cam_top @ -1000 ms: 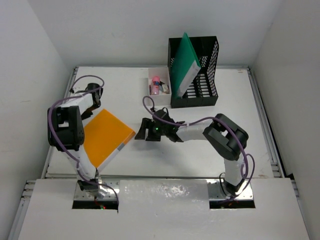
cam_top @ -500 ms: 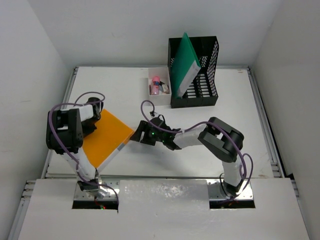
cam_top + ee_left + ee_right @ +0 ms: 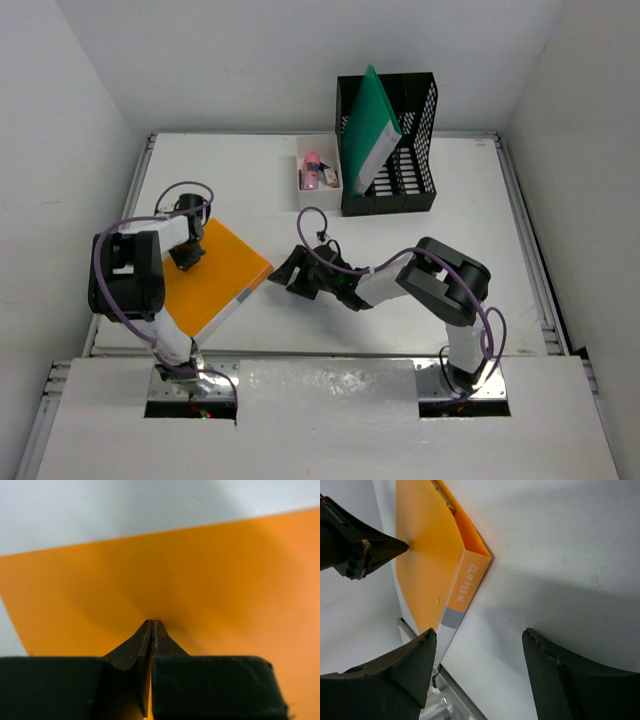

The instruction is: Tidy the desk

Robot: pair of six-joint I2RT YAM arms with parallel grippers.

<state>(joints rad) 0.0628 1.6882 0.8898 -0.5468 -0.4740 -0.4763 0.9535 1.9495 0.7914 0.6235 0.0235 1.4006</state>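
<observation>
An orange clip file [image 3: 210,277] lies flat on the white desk [image 3: 300,215] at the left. My left gripper [image 3: 187,257] is shut, and its tips press down on the file's cover [image 3: 210,580] near its far left corner. My right gripper [image 3: 290,272] is open and empty, low over the desk just right of the file's spine [image 3: 465,587]. In the right wrist view the spine reads "CLIP FILE A4" and the left gripper [image 3: 402,544] touches the cover.
A black mesh file holder [image 3: 390,145] with a green folder [image 3: 370,125] leaning in it stands at the back. A small white open box [image 3: 318,172] with pink items sits left of it. Metal rails [image 3: 525,240] edge the desk.
My left gripper came from the desk's far left onto the orange file's cover. My right gripper moved a little nearer and lower beside the file's spine. The file shifted slightly.
</observation>
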